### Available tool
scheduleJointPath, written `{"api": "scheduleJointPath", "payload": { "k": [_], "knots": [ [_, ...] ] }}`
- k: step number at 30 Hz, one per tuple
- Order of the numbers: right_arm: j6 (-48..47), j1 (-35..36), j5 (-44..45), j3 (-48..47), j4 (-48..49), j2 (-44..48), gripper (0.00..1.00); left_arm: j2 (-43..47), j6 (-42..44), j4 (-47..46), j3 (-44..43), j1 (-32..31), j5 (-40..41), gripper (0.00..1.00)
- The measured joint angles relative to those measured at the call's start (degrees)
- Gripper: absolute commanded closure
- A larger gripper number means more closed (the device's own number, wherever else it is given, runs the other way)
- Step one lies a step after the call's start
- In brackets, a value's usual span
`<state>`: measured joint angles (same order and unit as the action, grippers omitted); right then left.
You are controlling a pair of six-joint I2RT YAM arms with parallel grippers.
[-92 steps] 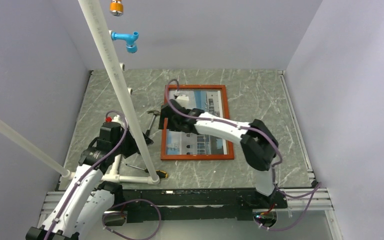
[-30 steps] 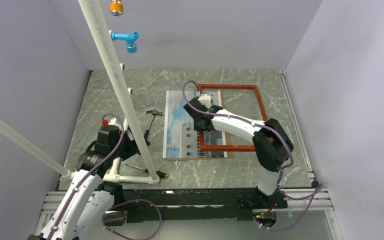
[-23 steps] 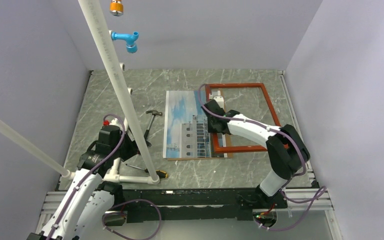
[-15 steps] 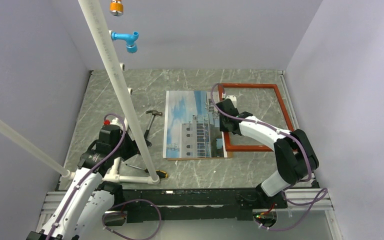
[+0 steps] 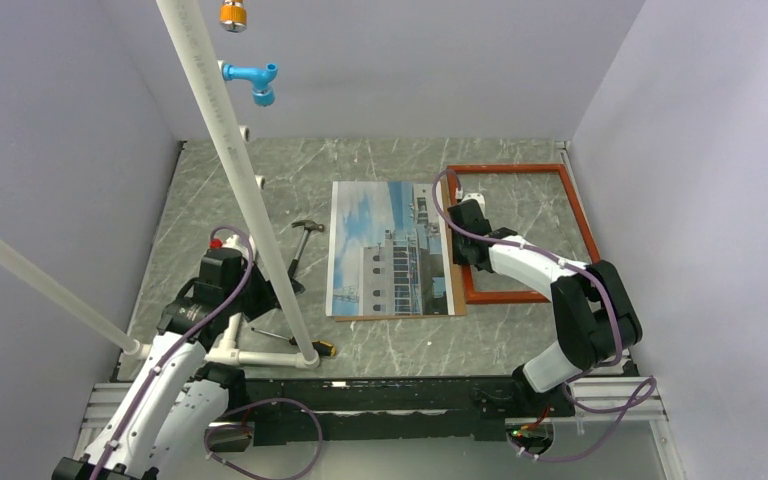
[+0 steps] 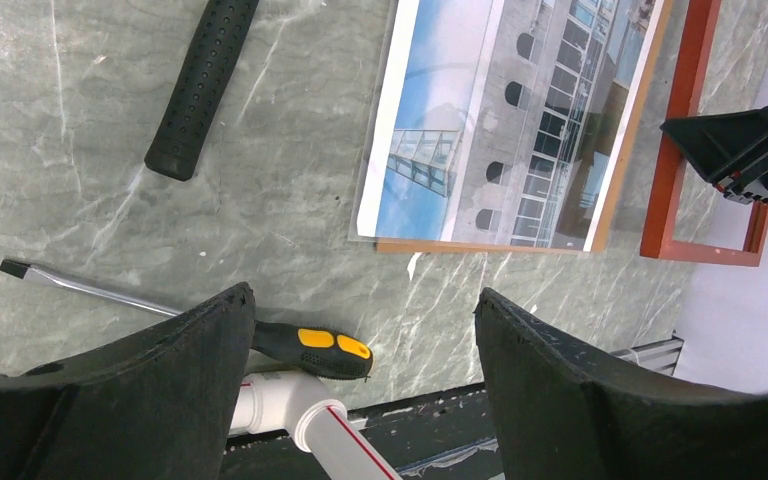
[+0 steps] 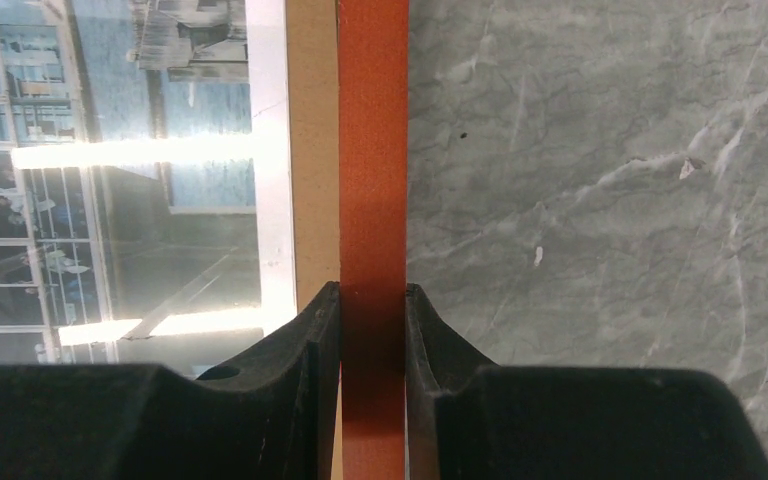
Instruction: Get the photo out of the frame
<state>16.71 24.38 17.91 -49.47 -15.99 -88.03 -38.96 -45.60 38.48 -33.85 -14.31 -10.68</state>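
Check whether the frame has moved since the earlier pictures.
Yes. The frame has slid right, off the photo, toward the right wall, clamped in the right gripper.

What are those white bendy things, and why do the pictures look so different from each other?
Those are two robot arms bolted to a grey table. The big picture comes from a camera high above them. The other two come from little cameras on each arm's wrist, so you see the black jaws up close. The right arm has its jaws pinched on one side of the red-brown frame. The photo of a white building lies flat beside it, outside the frame. The left arm holds nothing; its jaws are open, near a screwdriver. A hammer lies nearby too.
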Motion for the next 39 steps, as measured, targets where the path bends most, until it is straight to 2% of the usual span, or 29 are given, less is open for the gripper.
{"api": "scheduleJointPath", "payload": {
  "k": [10,11,12,13,14,16,18,23,30,39],
  "knots": [
    [-0.7,-0.9,0.0,0.5,0.7,0.0,1.00,-1.0,0.5,-0.3,0.0,0.0,-0.1,0.16],
    [-0.7,-0.9,0.1,0.5,0.7,0.0,0.90,-1.0,0.5,-0.5,0.0,0.0,-0.2,0.16],
    [-0.7,-0.9,0.2,0.5,0.7,0.0,0.76,-1.0,0.5,-0.7,0.0,0.0,-0.2,0.16],
    [-0.7,-0.9,0.6,0.5,0.5,0.0,0.51,-1.0,0.6,-0.9,0.0,0.0,-0.5,0.15],
    [-0.7,-0.7,1.4,0.4,0.0,0.0,0.38,-1.0,0.6,-1.0,0.0,0.0,-0.6,0.14],
    [-1.0,0.5,5.0,-0.3,-2.4,0.0,0.23,-1.1,1.0,-1.3,0.1,0.0,-1.1,0.13],
    [-0.2,1.7,8.0,-1.3,-4.9,0.3,0.17,-1.2,1.4,-1.4,0.1,0.0,-1.5,0.11],
    [2.5,7.0,9.0,-2.6,-9.5,6.5,0.11,-1.6,2.6,-3.4,0.8,0.0,-3.5,0.06],
    [8.6,7.1,-4.6,1.9,-6.6,17.4,0.18,-6.3,4.2,-8.5,2.4,0.0,-9.7,0.08],
    [13.0,4.7,-23.2,14.0,-0.4,20.9,0.19,-15.1,4.5,-16.6,3.5,-0.8,-14.5,0.06]
  ]
}}
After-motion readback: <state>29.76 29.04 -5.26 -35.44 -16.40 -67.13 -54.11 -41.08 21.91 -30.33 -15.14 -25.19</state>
